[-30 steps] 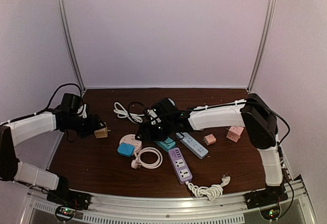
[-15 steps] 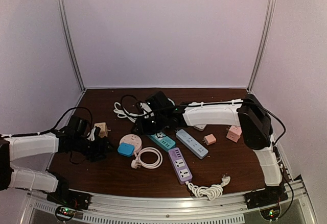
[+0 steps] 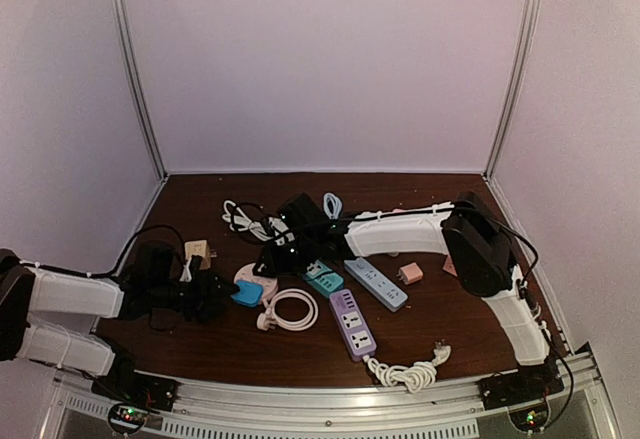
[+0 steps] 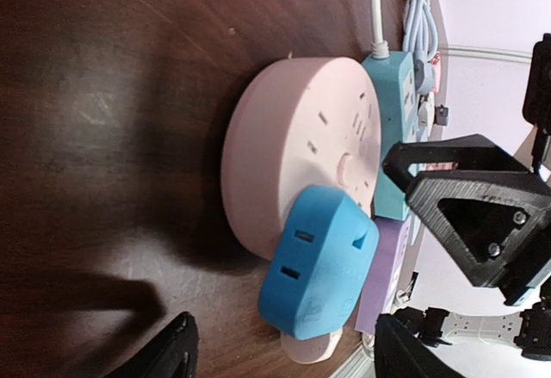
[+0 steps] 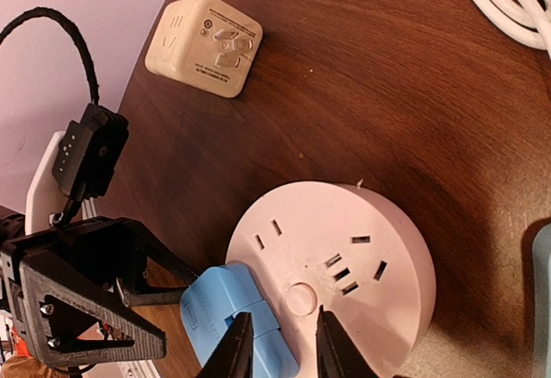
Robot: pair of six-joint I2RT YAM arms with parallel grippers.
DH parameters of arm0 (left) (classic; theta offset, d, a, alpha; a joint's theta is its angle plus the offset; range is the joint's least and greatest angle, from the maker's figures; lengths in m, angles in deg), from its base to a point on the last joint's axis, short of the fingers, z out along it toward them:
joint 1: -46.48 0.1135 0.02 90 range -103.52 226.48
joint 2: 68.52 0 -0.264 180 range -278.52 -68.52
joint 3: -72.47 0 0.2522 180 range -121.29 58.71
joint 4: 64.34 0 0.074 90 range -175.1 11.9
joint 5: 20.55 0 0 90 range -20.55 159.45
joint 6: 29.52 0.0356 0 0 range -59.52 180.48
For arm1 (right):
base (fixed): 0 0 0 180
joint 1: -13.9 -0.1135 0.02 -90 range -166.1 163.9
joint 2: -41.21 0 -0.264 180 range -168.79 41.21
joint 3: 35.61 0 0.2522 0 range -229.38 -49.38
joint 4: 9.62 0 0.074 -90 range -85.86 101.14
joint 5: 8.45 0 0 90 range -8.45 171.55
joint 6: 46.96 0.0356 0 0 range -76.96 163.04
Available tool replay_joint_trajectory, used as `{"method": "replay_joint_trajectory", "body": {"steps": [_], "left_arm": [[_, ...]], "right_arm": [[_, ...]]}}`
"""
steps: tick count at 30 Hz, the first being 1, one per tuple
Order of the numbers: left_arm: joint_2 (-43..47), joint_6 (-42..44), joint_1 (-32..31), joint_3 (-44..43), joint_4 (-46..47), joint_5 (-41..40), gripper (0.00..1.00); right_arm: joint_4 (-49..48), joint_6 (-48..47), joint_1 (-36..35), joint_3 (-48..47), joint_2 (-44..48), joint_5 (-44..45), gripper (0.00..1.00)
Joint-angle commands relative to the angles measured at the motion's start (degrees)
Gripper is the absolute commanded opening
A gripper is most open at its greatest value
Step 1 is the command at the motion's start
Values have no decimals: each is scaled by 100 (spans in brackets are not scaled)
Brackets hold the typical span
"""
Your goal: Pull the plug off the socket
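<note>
A blue plug point(image 3: 246, 294) sits in the near edge of a round pink socket point(image 3: 262, 277). In the left wrist view the plug point(image 4: 318, 275) hangs off the socket point(image 4: 293, 145), and my left gripper point(image 4: 284, 348) is open, its fingers either side of the plug but short of it. In the top view the left gripper point(image 3: 212, 297) is just left of the plug. My right gripper point(image 3: 273, 256) hovers over the socket point(image 5: 344, 257). Its jaws point(image 5: 282, 313) are almost closed and empty, tips by the socket's button, next to the plug point(image 5: 232, 318).
A beige cube adapter point(image 3: 197, 252) lies left of the socket. Teal point(image 3: 322, 279), white-blue point(image 3: 375, 281) and purple point(image 3: 352, 323) power strips lie to the right. A coiled white cable point(image 3: 288, 309) lies in front, and more cables point(image 3: 240, 219) behind.
My left gripper let go of the beige cube and moved forward and right to the blue plug. My right gripper moved left from the teal strip to above the pink socket.
</note>
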Motion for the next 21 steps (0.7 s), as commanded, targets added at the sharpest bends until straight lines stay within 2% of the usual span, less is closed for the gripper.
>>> {"method": "replay_joint_trajectory", "body": {"steps": [1,16,21], "left_arm": [[-249,-655,-178,102,1250,-91,69],[-1224,-1197,-351,249,2526,-167,54],[-1532,-1485,-380,338,3133,-69,47]], "right_arm": [[-206,123,-33,-168,-102,-127,26],[-165,169,-15,-168,-201,-163,24],[-157,178,-18,-138,-202,-141,23]]}}
